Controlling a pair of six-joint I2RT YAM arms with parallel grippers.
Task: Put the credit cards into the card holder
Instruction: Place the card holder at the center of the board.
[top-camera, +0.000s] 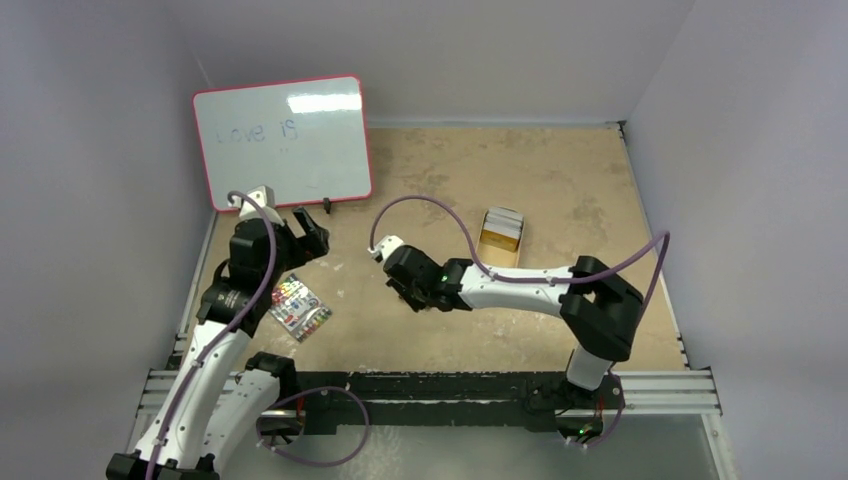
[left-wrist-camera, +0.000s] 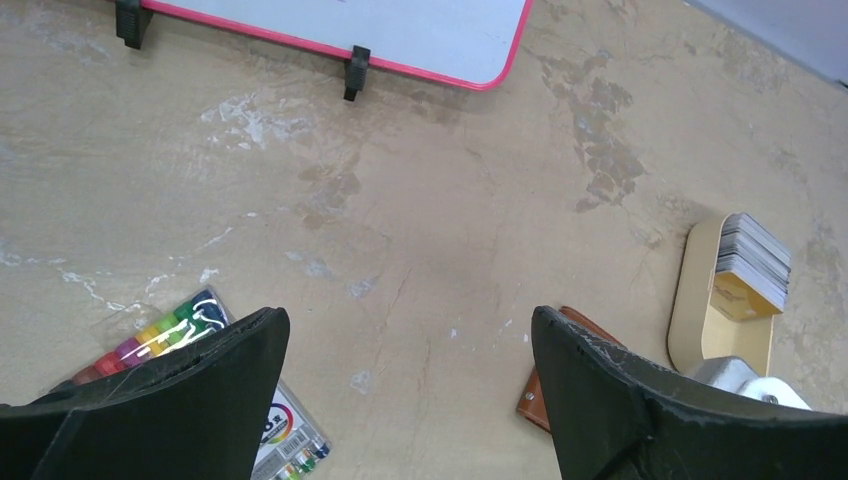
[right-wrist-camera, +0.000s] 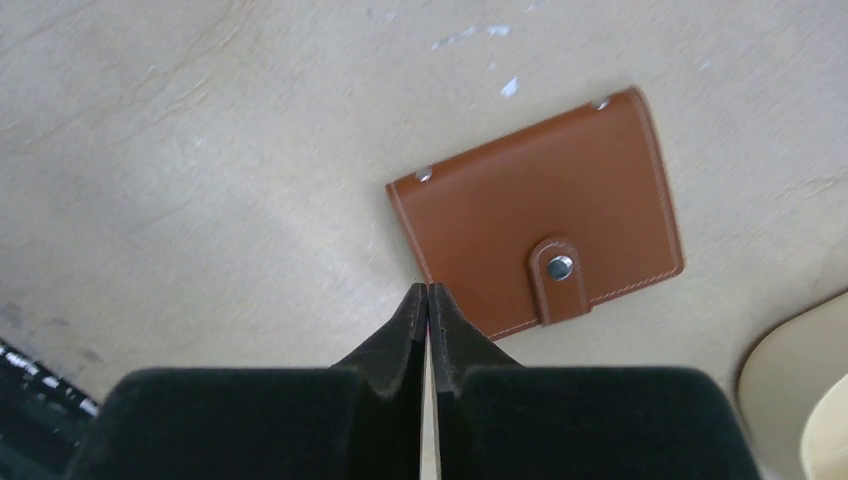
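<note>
Right gripper (right-wrist-camera: 428, 292), pressed together and empty, is hovering just beside the card holder (right-wrist-camera: 520, 210), which is lying snapped shut on the tabletop (right-wrist-camera: 200, 150), likely needing a gentle pry under its snap tab (right-wrist-camera: 556, 285) without sliding it.

I see pale grey walls (top-camera: 90, 200) boxing in a mottled tan tabletop (top-camera: 450, 180); a pink-framed whiteboard (top-camera: 283, 140) leans at upper left, catching bright overhead glare.
</note>
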